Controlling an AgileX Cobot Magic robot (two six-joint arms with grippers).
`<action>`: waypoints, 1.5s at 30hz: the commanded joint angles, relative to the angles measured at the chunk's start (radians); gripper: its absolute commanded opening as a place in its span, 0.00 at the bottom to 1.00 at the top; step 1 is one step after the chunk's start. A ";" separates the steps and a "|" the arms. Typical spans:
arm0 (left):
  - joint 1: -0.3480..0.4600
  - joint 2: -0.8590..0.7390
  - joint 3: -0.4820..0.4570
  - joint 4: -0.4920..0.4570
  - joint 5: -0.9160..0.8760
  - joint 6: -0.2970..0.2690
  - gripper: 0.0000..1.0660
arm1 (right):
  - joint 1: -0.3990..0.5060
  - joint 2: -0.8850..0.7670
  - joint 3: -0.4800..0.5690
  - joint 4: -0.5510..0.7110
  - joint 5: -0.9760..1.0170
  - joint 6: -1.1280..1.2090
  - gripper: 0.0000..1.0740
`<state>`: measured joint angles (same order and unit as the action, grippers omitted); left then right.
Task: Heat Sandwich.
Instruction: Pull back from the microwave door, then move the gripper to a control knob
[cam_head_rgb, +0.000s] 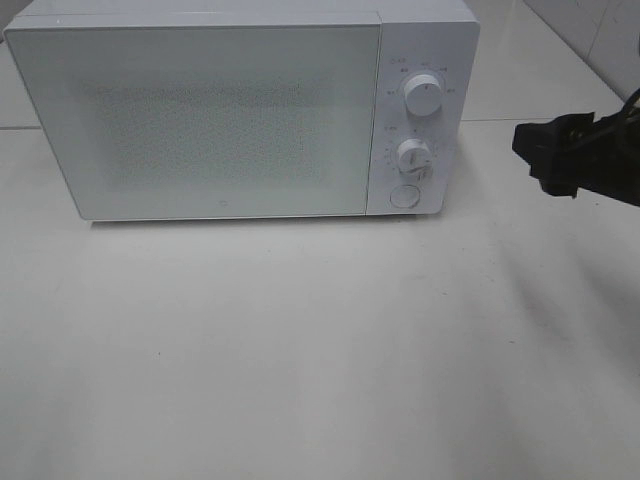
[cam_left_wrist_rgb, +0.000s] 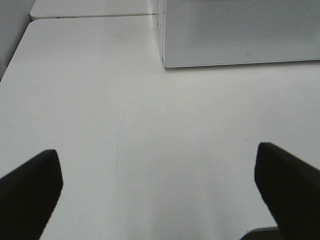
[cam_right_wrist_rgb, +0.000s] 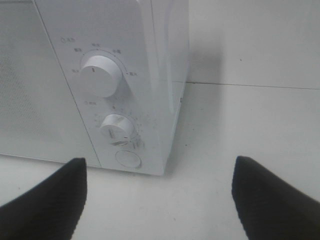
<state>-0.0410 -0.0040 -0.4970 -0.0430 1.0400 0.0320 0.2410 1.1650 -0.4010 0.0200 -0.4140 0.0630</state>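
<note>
While my right end effector (cam_right_wrist_rgb: 160, 167) hangs with its fingers spread wide and nothing between them, it faces the control panel of a white microwave oven (cam_head_rgb: 220, 120) from the oven's right side, near it but not touching. My left end effector (cam_left_wrist_rgb: 156, 150) is spread wide too, and empty. It hangs above the bare surface (cam_head_rgb: 320, 350) in front of the oven's lower left corner.

Past my right fingers I see the upper dial (cam_right_wrist_rgb: 100, 74), the lower dial (cam_right_wrist_rgb: 117, 129) beneath it, and a round button (cam_right_wrist_rgb: 127, 159) at the foot of the panel. Small grey print rings both dials, too fine to read.

The oven door (cam_head_rgb: 200, 110) is shut. A tiny mark low on it is also illegible. Its dotted, frosted front hides the inside, so I cannot tell where the sandwich is.

The surface is white and glossy, and a seam (cam_right_wrist_rgb: 250, 85) runs across it beside the oven's right flank.
</note>
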 joint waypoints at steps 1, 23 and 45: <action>0.001 -0.027 0.004 -0.003 -0.010 0.004 0.97 | 0.060 0.045 0.029 0.149 -0.159 -0.093 0.71; 0.001 -0.027 0.004 -0.003 -0.010 0.004 0.97 | 0.412 0.423 0.049 0.648 -0.725 -0.287 0.71; 0.001 -0.027 0.004 -0.003 -0.010 0.004 0.97 | 0.412 0.695 -0.164 0.644 -0.757 -0.280 0.71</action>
<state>-0.0410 -0.0040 -0.4970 -0.0430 1.0400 0.0320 0.6500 1.8600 -0.5550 0.6680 -1.1700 -0.2230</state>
